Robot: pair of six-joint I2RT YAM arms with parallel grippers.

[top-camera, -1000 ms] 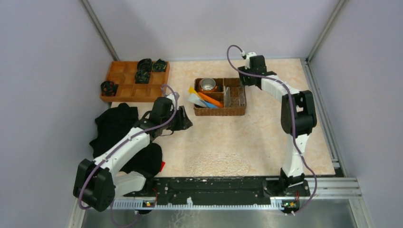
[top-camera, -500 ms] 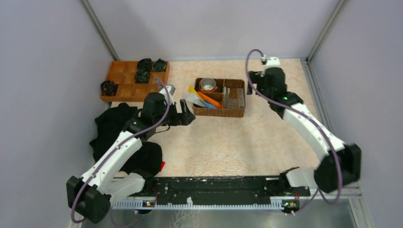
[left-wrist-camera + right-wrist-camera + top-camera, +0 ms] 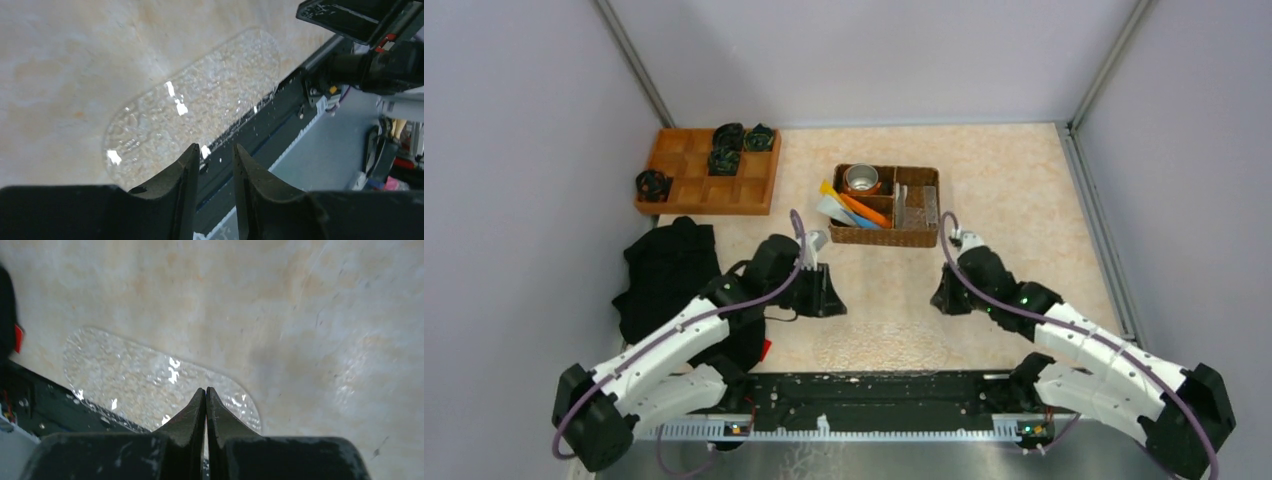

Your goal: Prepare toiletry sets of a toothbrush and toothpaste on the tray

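The clear bumpy tray [image 3: 882, 348] lies flat near the front edge with nothing on it, and it also shows as the tray [image 3: 200, 100] and the tray [image 3: 140, 375] in the wrist views. Flat items in orange [image 3: 869, 210], yellow [image 3: 827, 188] and blue lie in the wicker basket [image 3: 889, 238] further back. Pale slim items [image 3: 919, 205] fill the basket's right compartment, too small to make out. My left gripper [image 3: 829, 295] [image 3: 215, 150] hovers at the tray's left end, open and empty. My right gripper [image 3: 939, 298] [image 3: 206, 390] hangs at the tray's right end, shut on nothing.
A steel cup [image 3: 862, 179] stands in the basket. An orange wooden compartment tray [image 3: 709, 185] with black objects sits at the back left. Black cloth [image 3: 669, 265] lies at the left under my left arm. The black base rail [image 3: 874, 390] runs just in front of the clear tray.
Both arms have pulled back from the basket toward the clear tray at the front. The right jaws have closed fully and the left jaws have narrowed.
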